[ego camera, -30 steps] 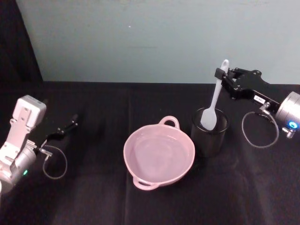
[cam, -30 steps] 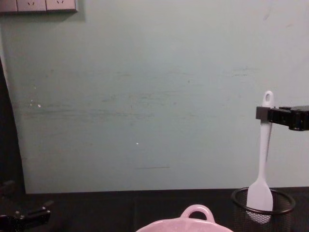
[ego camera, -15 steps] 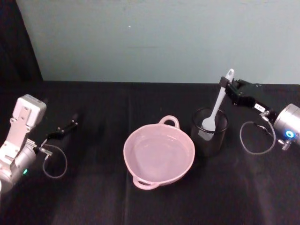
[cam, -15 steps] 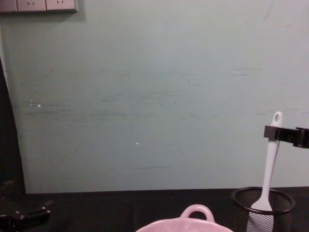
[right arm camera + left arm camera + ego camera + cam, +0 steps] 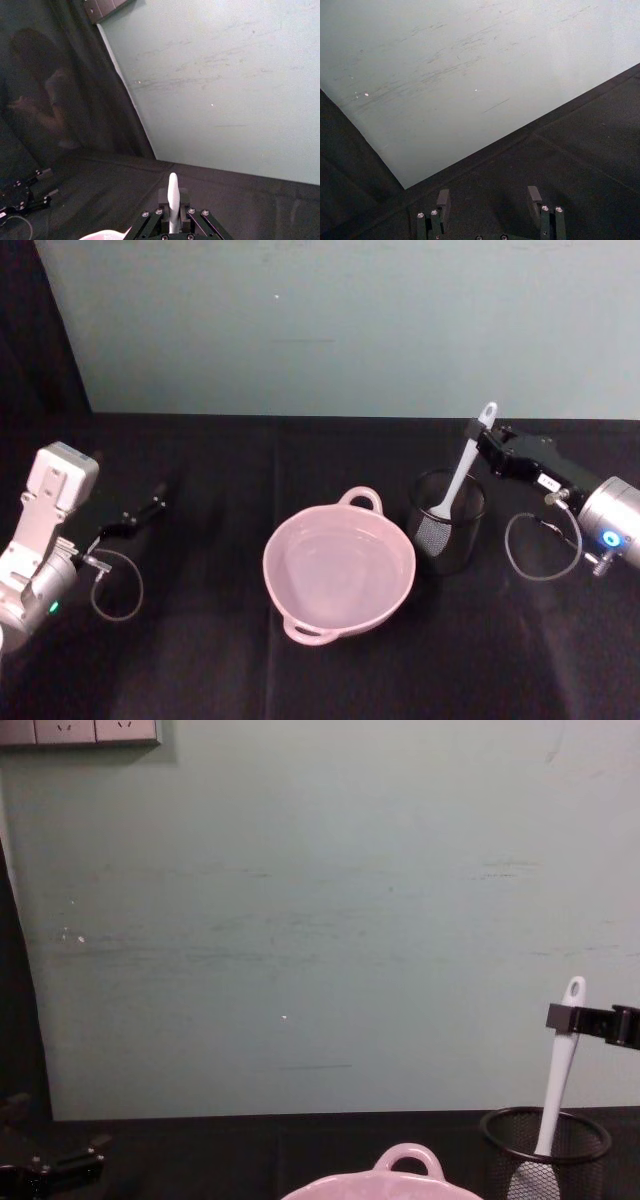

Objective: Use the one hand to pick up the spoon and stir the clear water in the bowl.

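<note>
Right hand (image 5: 477,433) level, pinching spoon (image 5: 462,472).

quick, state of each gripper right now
left gripper: open, holding nothing, parked at the table's left.
right gripper: shut on the spoon, whose head sits in the mesh cup.

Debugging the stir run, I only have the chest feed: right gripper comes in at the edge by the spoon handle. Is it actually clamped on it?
Observer: Yes. In the right wrist view the right gripper has its fingers shut on the spoon handle.
Operator: Where's the spoon head?
Observer: Head view shows it down inside the black mesh cup, beside the bowl, not in it.
Operator: Water in the bowl?
Observer: From above the bowl shows a faint clear surface; I can't judge the level.
Operator: Left arm?
Observer: Left gripper is open, parked over bare black cloth at the table's left.
</note>
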`<state>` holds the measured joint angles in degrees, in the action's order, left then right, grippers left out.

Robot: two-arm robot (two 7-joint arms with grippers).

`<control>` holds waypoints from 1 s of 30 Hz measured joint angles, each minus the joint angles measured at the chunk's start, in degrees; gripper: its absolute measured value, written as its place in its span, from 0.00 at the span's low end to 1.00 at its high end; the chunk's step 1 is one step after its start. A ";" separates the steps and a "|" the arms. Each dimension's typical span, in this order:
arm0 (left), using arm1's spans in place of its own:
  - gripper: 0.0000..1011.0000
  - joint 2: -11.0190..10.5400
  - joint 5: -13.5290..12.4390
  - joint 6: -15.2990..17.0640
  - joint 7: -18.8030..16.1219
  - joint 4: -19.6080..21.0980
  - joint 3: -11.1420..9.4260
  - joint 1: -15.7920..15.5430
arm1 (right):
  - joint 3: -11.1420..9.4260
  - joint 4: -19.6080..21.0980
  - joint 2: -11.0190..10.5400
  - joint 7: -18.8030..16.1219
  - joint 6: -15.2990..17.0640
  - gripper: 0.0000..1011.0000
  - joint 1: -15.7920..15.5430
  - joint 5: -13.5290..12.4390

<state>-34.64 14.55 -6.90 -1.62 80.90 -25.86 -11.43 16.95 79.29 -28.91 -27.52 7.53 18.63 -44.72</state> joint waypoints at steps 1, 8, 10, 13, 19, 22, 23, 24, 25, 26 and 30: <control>0.99 -0.01 0.00 0.00 0.00 0.00 0.00 0.00 | 0.08 -0.10 0.00 0.08 0.07 0.12 0.00 -0.16; 0.99 0.00 0.00 0.00 0.00 0.00 0.00 0.00 | 0.20 -1.24 0.22 0.14 0.11 0.12 -0.10 -2.56; 0.99 0.00 0.00 0.00 0.00 0.00 0.00 0.00 | 0.13 -1.45 0.29 0.14 0.04 0.12 -0.18 -3.09; 0.99 -0.01 0.00 0.00 0.00 0.00 0.00 0.00 | -0.02 -1.66 0.31 0.68 0.03 0.17 -0.48 -4.25; 0.99 0.00 0.00 0.00 0.00 0.00 0.00 0.00 | -0.09 -1.49 -0.20 1.78 0.05 0.36 -0.96 -4.95; 0.99 0.00 0.00 0.00 0.00 0.00 0.00 0.00 | -0.12 -1.29 -0.64 2.25 -0.05 0.47 -1.49 -5.19; 0.99 0.00 0.00 0.00 0.00 0.00 0.00 0.00 | -0.14 -1.25 -0.72 2.32 -0.09 0.49 -1.63 -5.23; 0.99 0.00 0.00 0.00 0.00 0.00 0.00 0.00 | -0.17 -1.22 -0.93 2.50 -0.21 0.50 -2.01 -5.37; 0.99 0.00 0.00 0.00 0.00 0.00 0.00 0.00 | -0.18 -1.22 -1.00 2.52 -0.25 0.56 -2.14 -5.42; 0.99 0.00 0.00 0.00 0.00 0.00 0.00 0.00 | -0.18 -1.22 -1.07 2.53 -0.29 0.59 -2.27 -5.49; 0.99 0.00 0.00 0.00 0.00 0.00 0.00 0.00 | -0.17 -1.18 -1.51 2.68 -0.44 0.71 -2.92 -5.65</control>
<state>-34.64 14.55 -6.91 -1.62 80.90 -25.86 -11.43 16.78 78.11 -30.41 -24.84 7.10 15.71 -50.37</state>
